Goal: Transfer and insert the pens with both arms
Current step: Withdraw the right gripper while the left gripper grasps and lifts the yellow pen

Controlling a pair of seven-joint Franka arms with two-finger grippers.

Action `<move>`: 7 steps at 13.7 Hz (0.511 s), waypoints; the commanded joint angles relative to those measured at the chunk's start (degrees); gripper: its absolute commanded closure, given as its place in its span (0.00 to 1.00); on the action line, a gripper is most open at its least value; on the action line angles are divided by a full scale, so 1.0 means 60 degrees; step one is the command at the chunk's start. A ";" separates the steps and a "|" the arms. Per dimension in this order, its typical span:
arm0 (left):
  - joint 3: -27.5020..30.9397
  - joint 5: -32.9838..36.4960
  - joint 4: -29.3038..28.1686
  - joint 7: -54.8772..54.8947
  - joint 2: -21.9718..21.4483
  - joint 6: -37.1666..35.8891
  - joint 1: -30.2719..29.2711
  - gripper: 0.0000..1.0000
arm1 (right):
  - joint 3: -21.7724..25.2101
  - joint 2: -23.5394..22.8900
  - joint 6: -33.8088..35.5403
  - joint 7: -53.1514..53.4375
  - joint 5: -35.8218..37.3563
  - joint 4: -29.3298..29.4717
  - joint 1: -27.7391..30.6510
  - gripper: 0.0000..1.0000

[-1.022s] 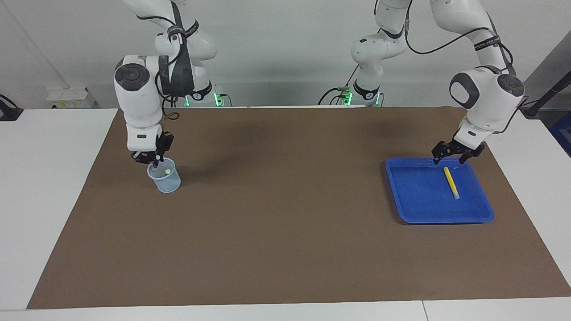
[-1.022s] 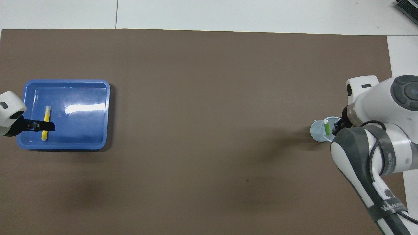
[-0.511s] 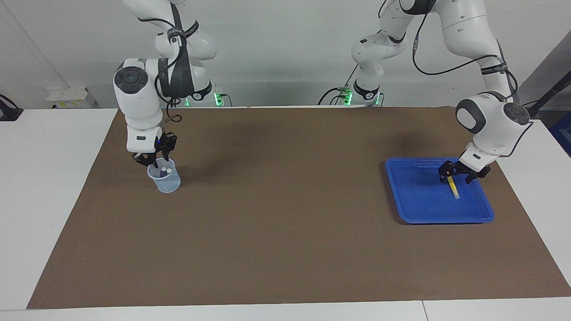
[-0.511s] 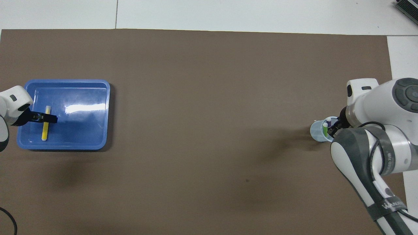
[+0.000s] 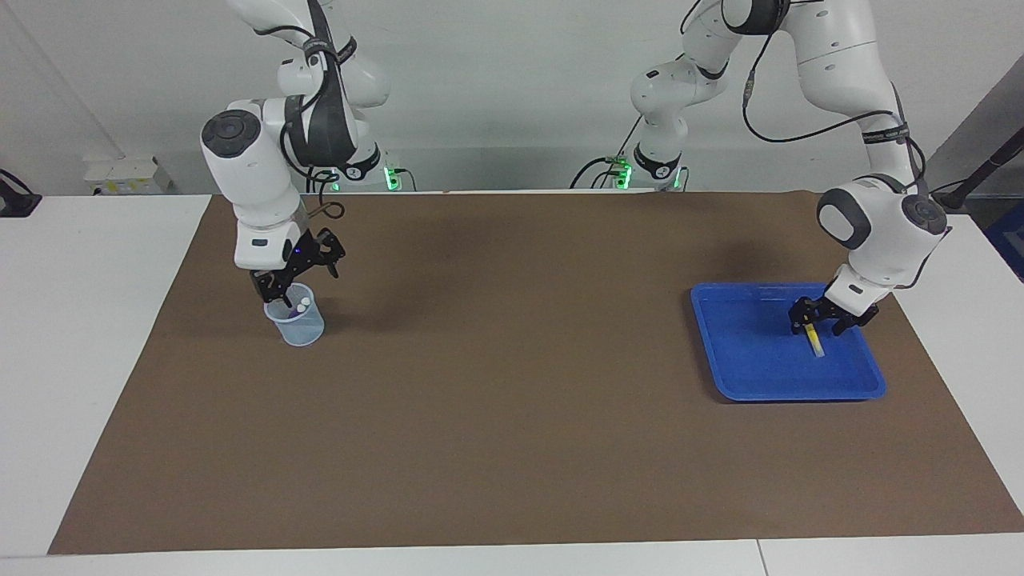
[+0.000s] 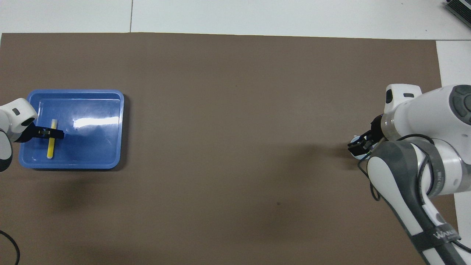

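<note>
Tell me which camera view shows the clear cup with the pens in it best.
The facing view. There the clear cup stands in full sight on the brown mat, two pale pen ends at its rim, the right gripper just above it. In the overhead view the right gripper covers nearly all of the cup.

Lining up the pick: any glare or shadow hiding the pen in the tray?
Overhead view: a white glare streak on the tray floor, beside the yellow pen but clear of it. Facing view: no glare; the left gripper covers the pen's upper end.

no readable text, arm band lettering (image 6: 441,233) (illegible)
</note>
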State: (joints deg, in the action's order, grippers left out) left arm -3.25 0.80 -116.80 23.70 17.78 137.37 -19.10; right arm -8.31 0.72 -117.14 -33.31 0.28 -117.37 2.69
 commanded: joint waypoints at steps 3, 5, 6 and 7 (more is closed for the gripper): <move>-0.0089 0.0160 -0.0118 0.0064 0.0230 0.0528 -0.0172 0.79 | -0.0051 0.0158 -0.0075 0.1126 -0.1186 0.0035 -0.0404 0.00; -0.0089 0.0160 -0.0118 0.0020 0.0230 0.0529 -0.0157 1.00 | -0.0051 0.0158 -0.0105 0.1492 -0.1509 0.0035 -0.0463 0.00; -0.0089 0.0145 -0.0118 0.0005 0.0230 0.0514 -0.0157 1.00 | -0.0051 0.0158 -0.0119 0.1726 -0.1714 0.0035 -0.0593 0.00; -0.0089 0.0159 -0.0118 -0.0009 0.0230 0.0514 -0.0143 1.00 | -0.0051 0.0158 -0.0134 0.2018 -0.1977 0.0035 -0.0711 0.00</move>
State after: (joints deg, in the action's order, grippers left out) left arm -2.99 0.99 -116.72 23.70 18.17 139.25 -19.37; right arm -8.48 1.04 -117.23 -24.31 -8.77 -116.87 -0.65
